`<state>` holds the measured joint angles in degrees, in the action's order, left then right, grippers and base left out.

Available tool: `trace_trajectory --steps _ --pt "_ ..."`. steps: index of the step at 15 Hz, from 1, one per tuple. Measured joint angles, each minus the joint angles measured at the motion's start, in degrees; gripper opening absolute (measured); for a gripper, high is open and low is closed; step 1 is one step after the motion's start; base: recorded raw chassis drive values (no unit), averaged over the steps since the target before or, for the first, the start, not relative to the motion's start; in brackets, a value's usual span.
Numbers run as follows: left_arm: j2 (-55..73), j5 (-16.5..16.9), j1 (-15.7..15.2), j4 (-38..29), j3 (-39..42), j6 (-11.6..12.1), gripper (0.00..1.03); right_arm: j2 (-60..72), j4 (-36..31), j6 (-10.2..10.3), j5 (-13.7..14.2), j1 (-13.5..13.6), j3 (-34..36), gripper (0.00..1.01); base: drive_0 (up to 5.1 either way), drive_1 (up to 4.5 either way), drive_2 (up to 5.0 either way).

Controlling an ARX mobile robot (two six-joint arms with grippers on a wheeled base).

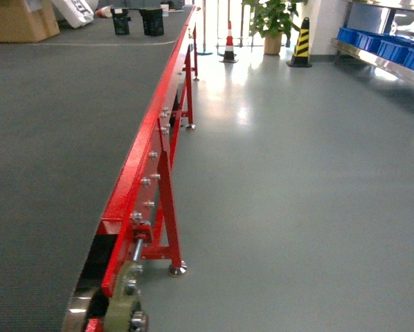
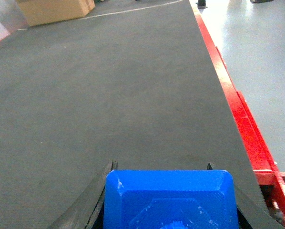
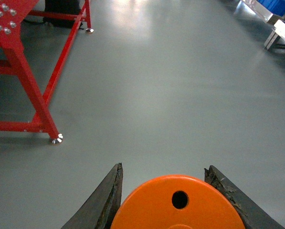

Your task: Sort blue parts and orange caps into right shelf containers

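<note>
Carrying one part in each gripper beside the red-framed table [image 1: 148, 162].
Left gripper [image 2: 168, 200] pinches a blue part [image 2: 171, 200] above the table's grey belt [image 2: 109, 90]; right gripper [image 3: 173, 200] pinches an orange cap [image 3: 176, 205] over the floor [image 3: 171, 81] right of the table; blue containers [image 1: 394, 47] sit on the right shelf [image 1: 380, 61], well away from the table.
</note>
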<state>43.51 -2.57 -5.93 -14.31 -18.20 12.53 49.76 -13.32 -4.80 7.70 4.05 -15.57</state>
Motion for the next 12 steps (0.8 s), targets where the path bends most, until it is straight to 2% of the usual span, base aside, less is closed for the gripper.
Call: trace_trajectory --steps 5,12 --pt "0.0 0.0 0.0 -0.3 0.0 0.0 0.44 0.0 -0.2 0.0 0.0 0.0 0.0 0.44 5.0 -2.42 -2.4" --pt "0.0 0.0 0.0 -0.2 0.0 0.0 0.44 0.0 -0.1 0.0 0.0 0.0 0.0 0.44 4.9 -1.38 -3.3"
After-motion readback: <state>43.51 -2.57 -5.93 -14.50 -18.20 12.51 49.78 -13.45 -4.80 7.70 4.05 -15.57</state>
